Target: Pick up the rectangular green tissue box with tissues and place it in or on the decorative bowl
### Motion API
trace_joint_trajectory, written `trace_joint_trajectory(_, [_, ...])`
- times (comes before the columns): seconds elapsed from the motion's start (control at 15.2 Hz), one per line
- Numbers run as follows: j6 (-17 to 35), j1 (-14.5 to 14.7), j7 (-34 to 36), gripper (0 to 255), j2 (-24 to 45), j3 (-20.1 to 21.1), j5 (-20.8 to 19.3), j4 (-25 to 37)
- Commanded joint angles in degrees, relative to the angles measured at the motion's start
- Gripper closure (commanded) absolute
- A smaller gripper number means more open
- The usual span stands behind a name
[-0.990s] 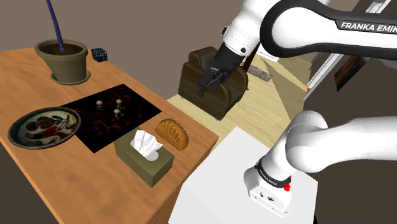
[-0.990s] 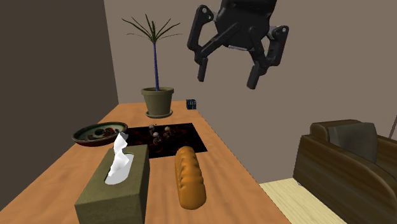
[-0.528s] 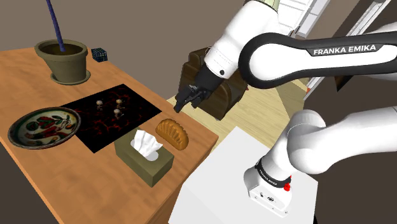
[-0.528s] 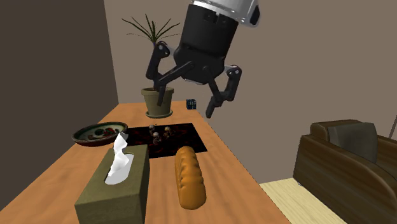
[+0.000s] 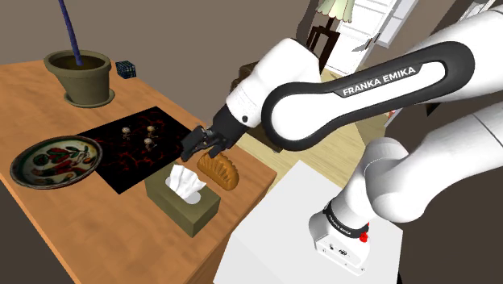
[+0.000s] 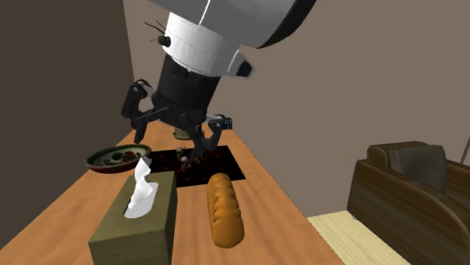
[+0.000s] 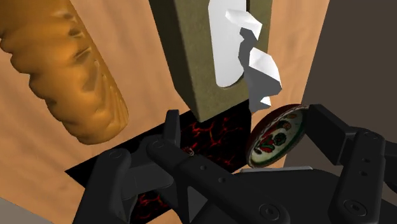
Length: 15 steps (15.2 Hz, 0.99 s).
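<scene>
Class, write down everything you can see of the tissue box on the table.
The tissue box is a plain olive-green oblong, lying flat on the wooden table near its edge. A white tissue sticks up, crumpled, from its top. It lies alongside the loaf, with a gap between, one end by the dark mat. The open hand hangs close above, not touching it.
</scene>
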Motion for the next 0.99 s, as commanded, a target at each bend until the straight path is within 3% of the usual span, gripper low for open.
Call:
trace_joint_trajectory(0.0, [6.05,2.15,-0.36,0,5.01,1.0,3.71,1.75])
trace_joint_trajectory(0.53, [14.34,5.11,-4.64,0,15.27,0.93,8.78,5.31])
trace_joint_trajectory(0.92, [14.81,5.29,-5.03,0,15.95,0.89,9.16,5.58])
